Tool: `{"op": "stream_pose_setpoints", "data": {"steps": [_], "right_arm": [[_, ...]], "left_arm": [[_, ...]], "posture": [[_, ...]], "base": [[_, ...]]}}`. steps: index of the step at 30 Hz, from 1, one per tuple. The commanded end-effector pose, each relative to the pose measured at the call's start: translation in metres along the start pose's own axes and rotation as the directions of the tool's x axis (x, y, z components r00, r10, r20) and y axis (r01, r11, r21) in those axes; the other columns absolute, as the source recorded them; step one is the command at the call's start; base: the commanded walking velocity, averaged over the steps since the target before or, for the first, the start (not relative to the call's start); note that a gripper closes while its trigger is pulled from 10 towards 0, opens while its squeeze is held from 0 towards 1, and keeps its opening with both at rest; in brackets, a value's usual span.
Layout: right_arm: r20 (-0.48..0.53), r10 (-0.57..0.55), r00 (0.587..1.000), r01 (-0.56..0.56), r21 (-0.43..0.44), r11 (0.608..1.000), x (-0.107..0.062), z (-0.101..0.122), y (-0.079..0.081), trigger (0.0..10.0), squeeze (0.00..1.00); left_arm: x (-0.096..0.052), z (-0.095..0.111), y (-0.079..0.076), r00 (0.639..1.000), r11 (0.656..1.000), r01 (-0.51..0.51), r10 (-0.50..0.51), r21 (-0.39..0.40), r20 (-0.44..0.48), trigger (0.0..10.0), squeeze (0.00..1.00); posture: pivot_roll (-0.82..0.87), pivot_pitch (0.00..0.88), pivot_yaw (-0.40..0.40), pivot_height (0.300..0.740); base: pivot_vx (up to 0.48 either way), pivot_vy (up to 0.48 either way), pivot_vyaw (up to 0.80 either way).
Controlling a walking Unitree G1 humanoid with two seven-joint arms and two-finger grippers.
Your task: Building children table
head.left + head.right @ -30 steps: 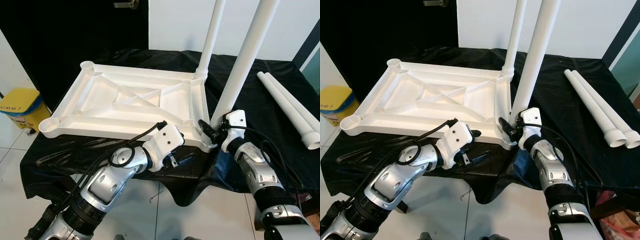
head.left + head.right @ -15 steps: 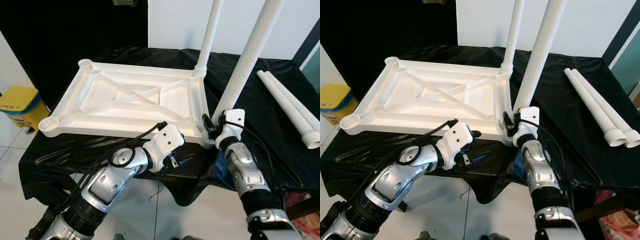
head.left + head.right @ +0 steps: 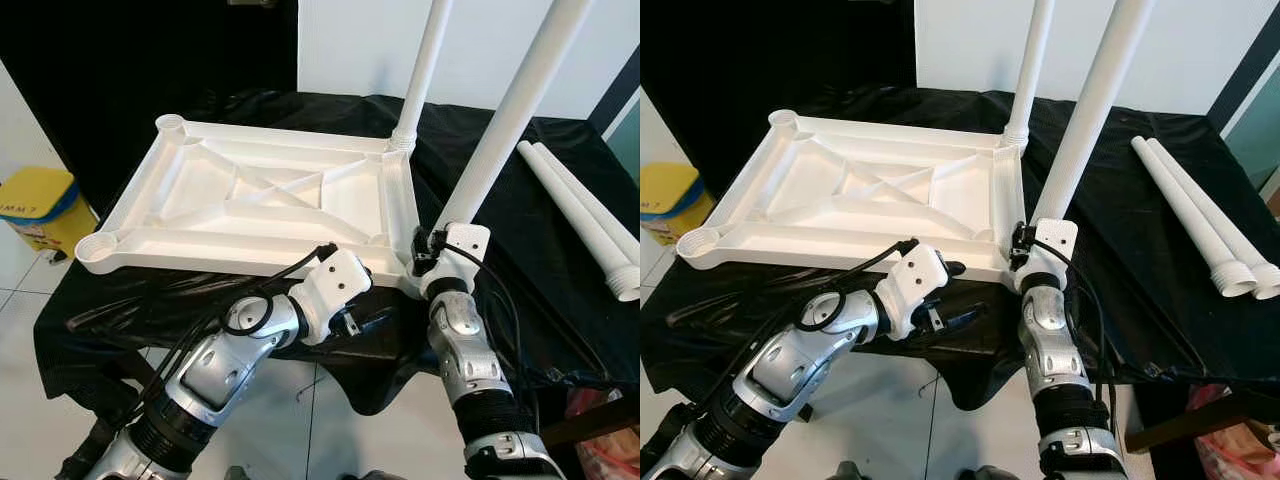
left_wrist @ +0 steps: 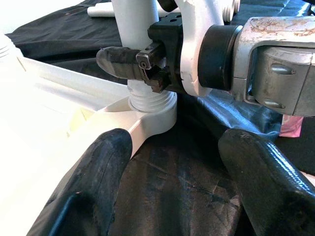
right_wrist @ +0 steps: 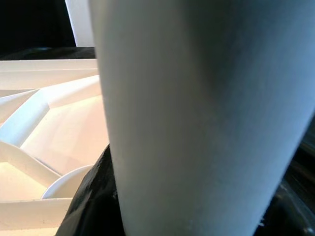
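While right hand [image 3: 428, 252] clamps table leg [image 3: 500, 125], left hand [image 3: 372, 322] spread; no writing legible.

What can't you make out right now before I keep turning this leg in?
- Thread seating of the near leg in its corner socket in the eye views: the right gripper covers the joint.
- Tops of both standing legs: cut off by the eye views' upper edge.
- Right gripper's fingertips: the leg hides them in the right wrist view.
- Underside of the tabletop: faces the black cloth.
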State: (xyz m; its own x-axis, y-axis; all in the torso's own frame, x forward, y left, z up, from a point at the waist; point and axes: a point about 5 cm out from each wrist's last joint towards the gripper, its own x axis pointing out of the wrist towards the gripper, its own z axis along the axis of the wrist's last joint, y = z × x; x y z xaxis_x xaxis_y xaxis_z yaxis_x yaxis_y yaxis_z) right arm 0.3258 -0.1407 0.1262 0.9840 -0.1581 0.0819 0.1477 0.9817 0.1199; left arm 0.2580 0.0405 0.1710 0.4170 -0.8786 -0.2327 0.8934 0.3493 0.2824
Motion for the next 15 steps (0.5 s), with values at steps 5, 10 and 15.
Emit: {"op": "stream_pose_setpoints", "data": {"steps": [5,10,15], "right_arm": [[-0.105,-0.043,0.994,0.045,0.018,0.999,-0.0080,-0.0213,-0.0057,10.0,0.00],[-0.088,-0.049,0.995,0.050,0.015,0.999,-0.0084,-0.0187,-0.0050,10.0,0.00],[-0.067,-0.055,0.996,0.055,0.001,0.998,-0.0089,-0.0153,-0.0085,10.0,0.00]], "left_arm": [[-0.0003,-0.0018,-0.0033,1.000,1.000,0.016,-0.016,0.007,-0.010,10.0,0.00],[-0.0009,-0.0020,-0.0036,1.000,1.000,0.017,-0.017,0.007,-0.012,10.0,0.00],[-0.0010,-0.0023,-0.0041,1.000,1.000,0.020,-0.020,0.006,-0.014,10.0,0.00]], "posture": [[0.02,0.073,-0.086,0.740],[0.02,0.073,-0.083,0.740],[0.02,0.074,-0.081,0.740]], "base": [[0.000,0.000,0.00],[0.000,0.000,0.00],[0.000,0.000,0.00]]}}
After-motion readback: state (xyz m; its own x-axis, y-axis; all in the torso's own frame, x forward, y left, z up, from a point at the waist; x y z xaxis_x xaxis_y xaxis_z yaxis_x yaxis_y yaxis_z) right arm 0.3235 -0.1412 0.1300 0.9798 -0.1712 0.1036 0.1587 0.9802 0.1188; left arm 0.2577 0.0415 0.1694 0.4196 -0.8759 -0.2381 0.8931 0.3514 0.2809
